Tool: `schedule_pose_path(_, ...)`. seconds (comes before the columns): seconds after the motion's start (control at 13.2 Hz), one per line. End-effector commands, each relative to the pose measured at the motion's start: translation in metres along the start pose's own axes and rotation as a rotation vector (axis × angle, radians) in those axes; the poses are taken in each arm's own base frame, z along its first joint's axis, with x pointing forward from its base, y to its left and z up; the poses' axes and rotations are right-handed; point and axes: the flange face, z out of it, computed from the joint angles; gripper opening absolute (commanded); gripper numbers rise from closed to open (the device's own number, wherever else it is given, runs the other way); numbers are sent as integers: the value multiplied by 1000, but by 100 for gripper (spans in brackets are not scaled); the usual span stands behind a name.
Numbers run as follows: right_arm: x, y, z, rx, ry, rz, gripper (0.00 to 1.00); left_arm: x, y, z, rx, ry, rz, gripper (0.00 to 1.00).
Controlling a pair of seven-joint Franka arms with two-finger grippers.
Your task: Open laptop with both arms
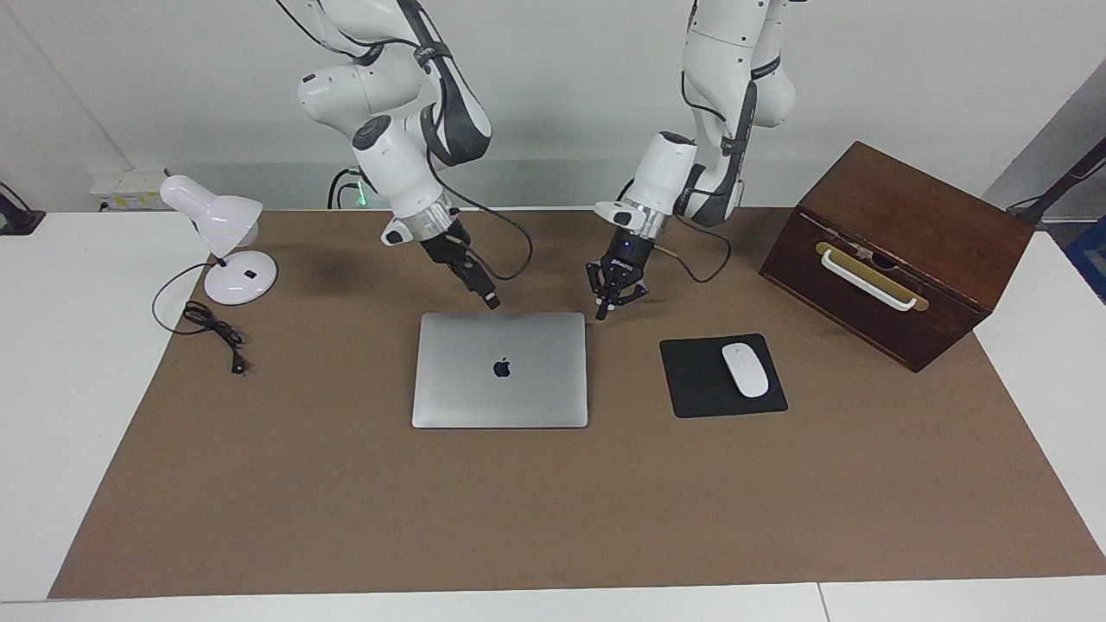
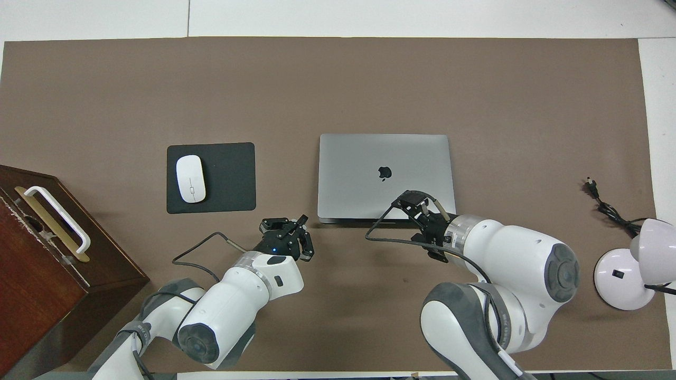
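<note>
The silver-grey laptop (image 1: 499,370) lies closed on the brown mat, its dark apple logo facing up; it also shows in the overhead view (image 2: 384,177). My right gripper (image 1: 490,301) is open and empty, tilted down just above the laptop's edge nearest the robots; in the overhead view the right gripper (image 2: 410,200) covers that edge. My left gripper (image 1: 620,304) is shut and empty. It hangs low over the mat beside the laptop's near corner toward the left arm's end, apart from it; it also shows in the overhead view (image 2: 298,235).
A black mouse pad (image 1: 691,389) with a white mouse (image 1: 745,370) lies beside the laptop toward the left arm's end. A dark wooden box (image 1: 899,250) with a white handle stands at that end. A white desk lamp (image 1: 226,250) and its cable (image 1: 212,324) are at the right arm's end.
</note>
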Motion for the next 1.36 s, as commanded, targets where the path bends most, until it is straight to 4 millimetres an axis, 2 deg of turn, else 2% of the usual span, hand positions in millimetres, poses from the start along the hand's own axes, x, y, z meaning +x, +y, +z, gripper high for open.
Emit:
schedule_pose_path(0.0, 7, 3, 6, 9, 11, -12, 100, 5, 7, 10, -10, 17, 50, 0)
schedule_pose_path(0.76, 15, -3, 20, 5, 23, -31, 100, 24, 7, 32, -9, 36, 51, 0)
schedule_pose_path(0.91, 19, 0, 28, -1, 34, -36, 100, 25, 7, 39, -9, 31, 51, 0)
schedule_pose_path(1.29, 31, -6, 28, 6, 43, -40, 100, 24, 7, 52, -8, 20, 54, 0)
